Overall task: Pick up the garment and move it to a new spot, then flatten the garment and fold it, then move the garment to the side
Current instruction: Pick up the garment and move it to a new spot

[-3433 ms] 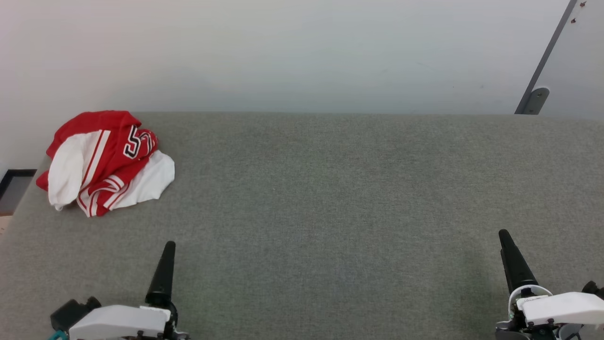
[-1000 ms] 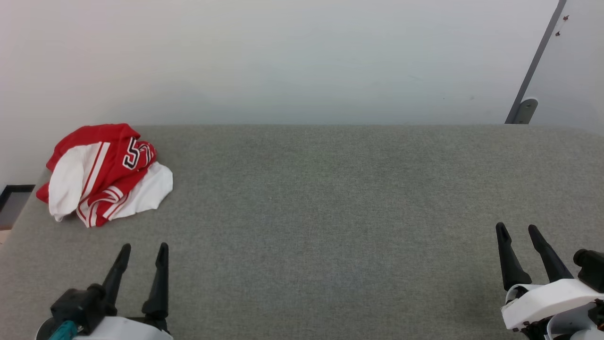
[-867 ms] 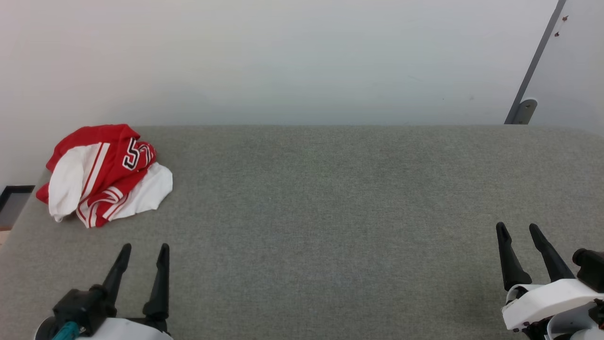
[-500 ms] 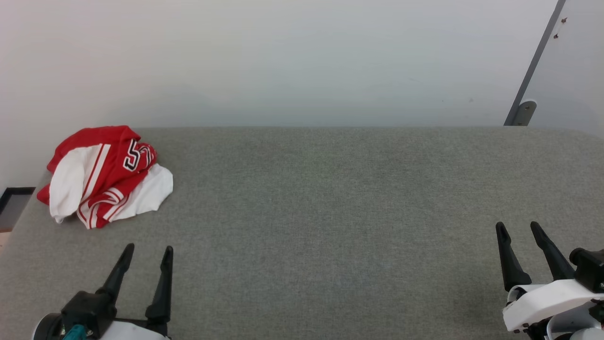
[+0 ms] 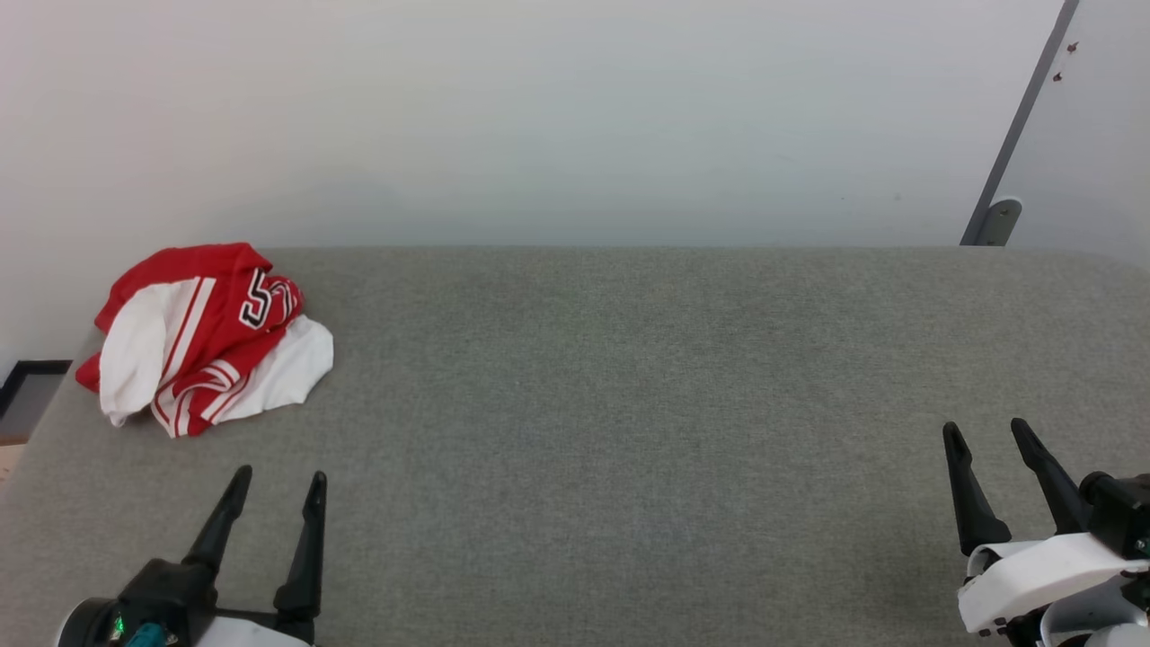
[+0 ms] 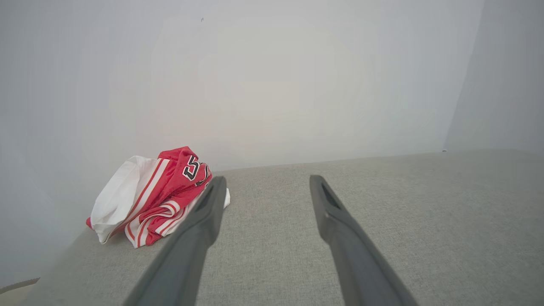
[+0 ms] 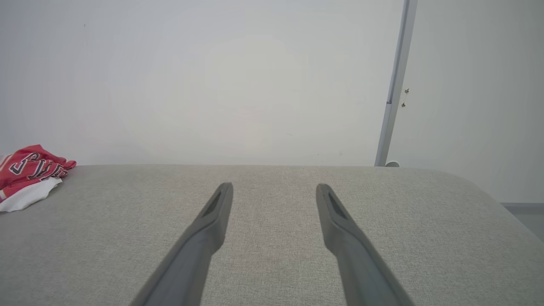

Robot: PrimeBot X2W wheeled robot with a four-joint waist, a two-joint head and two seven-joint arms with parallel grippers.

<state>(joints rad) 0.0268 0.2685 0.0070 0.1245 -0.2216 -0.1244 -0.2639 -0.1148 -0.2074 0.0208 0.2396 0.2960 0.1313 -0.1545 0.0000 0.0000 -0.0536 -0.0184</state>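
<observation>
The garment lies crumpled in a red-and-white heap at the far left of the grey table, by the wall, its black lettering too folded to read surely. The left gripper is near it on the near side, fingers wide and empty. The right gripper, equally wide and empty, is well apart at the near right.

Head looks down; wrists skim low (all share the garment).
</observation>
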